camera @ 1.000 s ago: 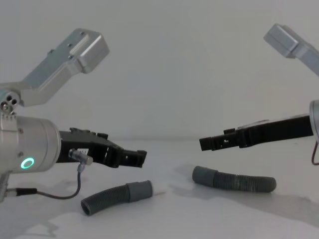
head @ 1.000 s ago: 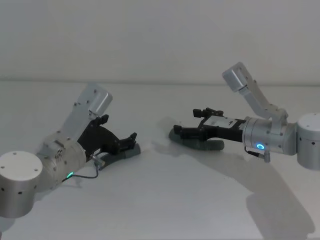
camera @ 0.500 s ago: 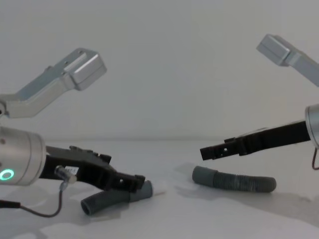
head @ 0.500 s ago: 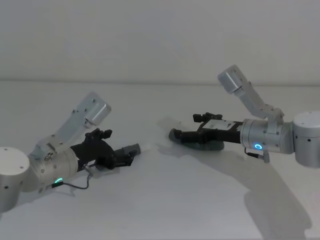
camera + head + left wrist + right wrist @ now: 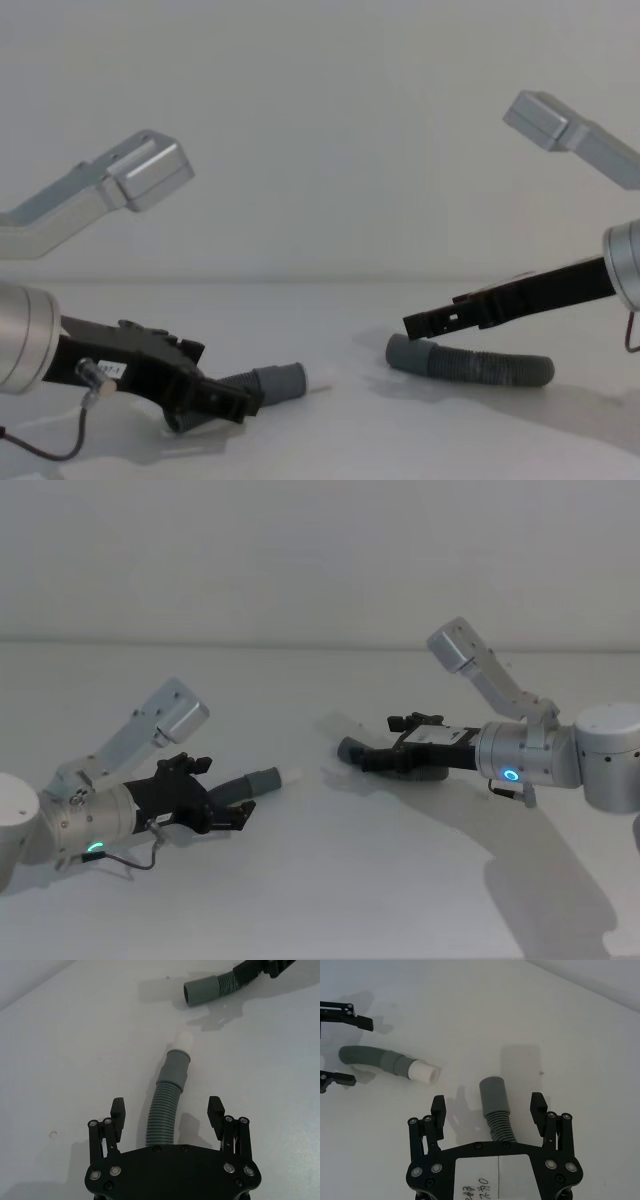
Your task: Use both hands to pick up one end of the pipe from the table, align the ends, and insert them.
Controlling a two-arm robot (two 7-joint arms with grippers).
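While both arms sit low, left gripper: nearest me, almost on the table, jaws spread wide either side of the ribbed run, nothing pinched yet.
White-tipped hose: flat on the table between those fingers, with its grey cuff and white tip poking out ahead, aimed towards the other piece.
Grip spot, left: I'd say it sits well back on the ribs. Closing nearer the cuff would keep that end from drooping.
Right gripper: farther across, jaws just as wide, straddling the ribs right behind the plain cuff. Seen from the chest view it hangs just above the hose.
Plain-cuffed hose: lying on the table, open mouth facing the white tip, the two ends well apart.
To do it well: right goes lower first, then both close squarely and gently on the ribs, leaving the cuffs free.
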